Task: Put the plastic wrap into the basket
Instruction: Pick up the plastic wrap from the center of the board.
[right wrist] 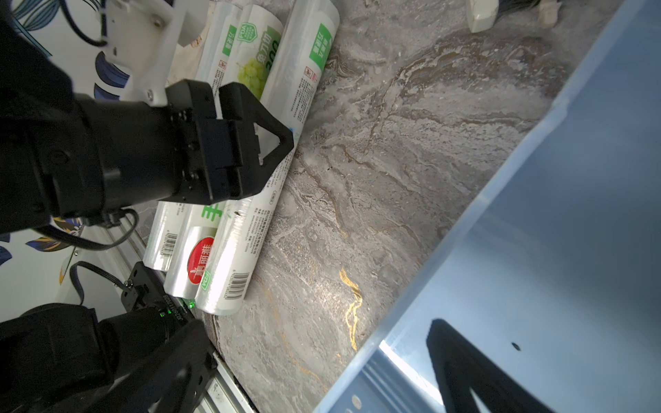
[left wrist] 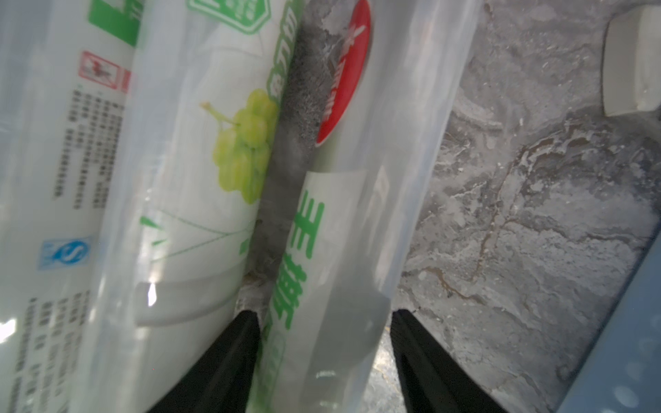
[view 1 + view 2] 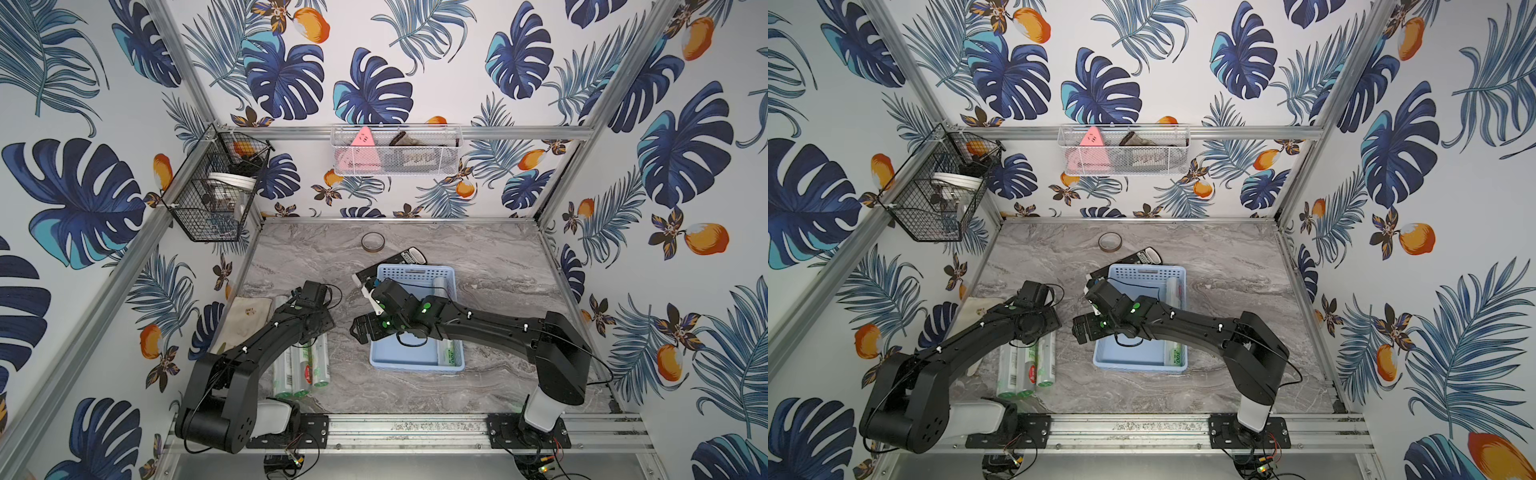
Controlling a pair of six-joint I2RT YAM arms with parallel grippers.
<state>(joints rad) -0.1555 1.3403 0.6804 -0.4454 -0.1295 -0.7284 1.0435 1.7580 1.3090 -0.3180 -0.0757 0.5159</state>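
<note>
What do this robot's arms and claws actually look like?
The left arm and right arm are matte black with white base segments, thin black cables under white clips, and green dots near the wrists. The left gripper and right gripper carry black, pointed fingers.

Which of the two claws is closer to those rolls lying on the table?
Left. The left gripper straddles one of the rolls; the right gripper hovers by the blue basket's edge, apart from them.

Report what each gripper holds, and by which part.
Left gripper: fingers straddle the plastic wrap roll nearest the basket, about mid-length, on the table; whether they grip it cannot be told. Right gripper: open, holding nothing.
</note>
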